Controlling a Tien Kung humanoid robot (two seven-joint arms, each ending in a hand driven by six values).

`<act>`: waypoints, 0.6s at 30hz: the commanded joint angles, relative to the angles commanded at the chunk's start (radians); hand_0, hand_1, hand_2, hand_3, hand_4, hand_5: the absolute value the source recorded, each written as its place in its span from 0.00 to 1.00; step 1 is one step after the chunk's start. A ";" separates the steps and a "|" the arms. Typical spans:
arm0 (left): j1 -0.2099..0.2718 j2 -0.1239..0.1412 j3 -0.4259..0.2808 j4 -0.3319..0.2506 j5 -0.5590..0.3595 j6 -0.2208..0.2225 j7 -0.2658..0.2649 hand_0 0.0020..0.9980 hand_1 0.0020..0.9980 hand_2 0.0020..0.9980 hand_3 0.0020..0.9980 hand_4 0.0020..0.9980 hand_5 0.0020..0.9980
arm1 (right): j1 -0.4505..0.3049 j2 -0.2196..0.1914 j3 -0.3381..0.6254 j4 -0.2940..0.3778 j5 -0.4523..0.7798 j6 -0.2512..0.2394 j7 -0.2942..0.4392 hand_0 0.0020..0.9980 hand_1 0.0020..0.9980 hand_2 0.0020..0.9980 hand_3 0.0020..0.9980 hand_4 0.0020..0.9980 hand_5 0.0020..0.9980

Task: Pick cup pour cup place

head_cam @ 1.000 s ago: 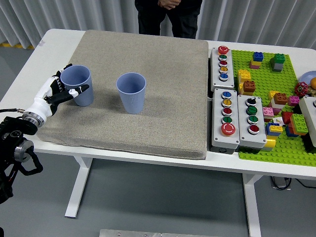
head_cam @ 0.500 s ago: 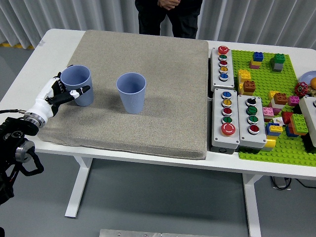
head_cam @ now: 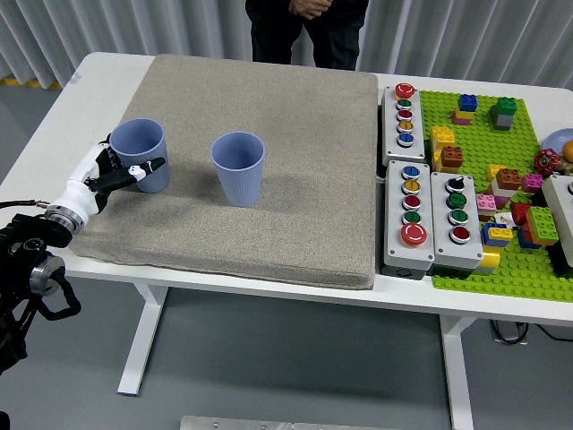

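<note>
Two light blue cups stand upright on the grey mat [head_cam: 269,242]. The left cup [head_cam: 141,152] is near the mat's left edge and the middle cup [head_cam: 238,167] is a hand's width to its right. My left hand [head_cam: 121,170] comes in from the lower left and wraps the left cup's lower side. Its thumb [head_cam: 150,166] lies across the front, and the other fingers curl round the left and back. The cup rests on the mat. What is inside either cup I cannot tell. My right hand is out of view.
Three grey button boxes [head_cam: 421,215] lie right of the mat. Beyond them is a green baseplate [head_cam: 528,269] with several coloured bricks. A person in dark clothes [head_cam: 304,31] stands at the far side, hands clasped.
My left hand has hardly moved at the left cup. Both cups stand where they were.
</note>
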 joint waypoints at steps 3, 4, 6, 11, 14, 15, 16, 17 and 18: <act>0.000 0.000 -0.001 0.000 0.001 0.001 0.000 0.96 0.94 1.00 1.00 0.97 0.18 | -0.002 0.000 0.002 0.000 -0.003 0.000 0.000 0.73 0.70 0.75 0.71 0.32 0.28; 0.000 0.000 -0.001 0.000 0.001 0.001 0.000 0.96 0.94 1.00 1.00 0.97 0.18 | -0.002 0.000 0.002 0.000 -0.003 0.000 0.000 0.73 0.70 0.75 0.71 0.32 0.28; -0.001 0.001 0.001 -0.001 0.002 0.002 0.000 0.96 0.94 1.00 1.00 0.97 0.18 | -0.002 0.000 0.003 0.000 -0.005 0.000 -0.001 0.73 0.70 0.75 0.71 0.32 0.28; -0.002 0.001 0.007 -0.007 -0.005 0.002 0.000 0.96 0.94 1.00 1.00 0.97 0.17 | -0.002 0.000 0.002 0.000 -0.005 0.001 -0.001 0.73 0.70 0.75 0.71 0.32 0.28; -0.004 0.002 0.010 -0.004 -0.004 0.004 0.000 0.96 0.93 1.00 1.00 0.97 0.17 | -0.003 0.000 0.004 0.000 -0.007 0.001 -0.001 0.73 0.70 0.75 0.71 0.32 0.28; -0.005 0.002 0.010 -0.004 -0.003 0.004 0.000 0.96 0.93 1.00 1.00 0.97 0.17 | -0.003 0.000 0.004 0.000 -0.007 0.001 -0.001 0.73 0.70 0.75 0.71 0.32 0.28; -0.005 0.002 0.011 -0.003 -0.003 0.005 0.000 0.96 0.93 1.00 1.00 0.97 0.17 | -0.003 0.000 0.004 0.000 -0.006 0.001 -0.001 0.73 0.70 0.75 0.71 0.32 0.28; -0.005 0.002 0.012 -0.002 -0.002 0.005 0.000 0.96 0.93 1.00 1.00 0.97 0.17 | -0.003 0.000 0.003 0.000 -0.006 0.001 -0.001 0.73 0.70 0.75 0.71 0.32 0.28; -0.005 0.001 0.013 -0.001 -0.002 0.006 0.000 0.96 0.93 1.00 1.00 0.97 0.17 | -0.003 0.000 0.003 0.000 -0.005 0.001 -0.001 0.73 0.70 0.75 0.71 0.32 0.28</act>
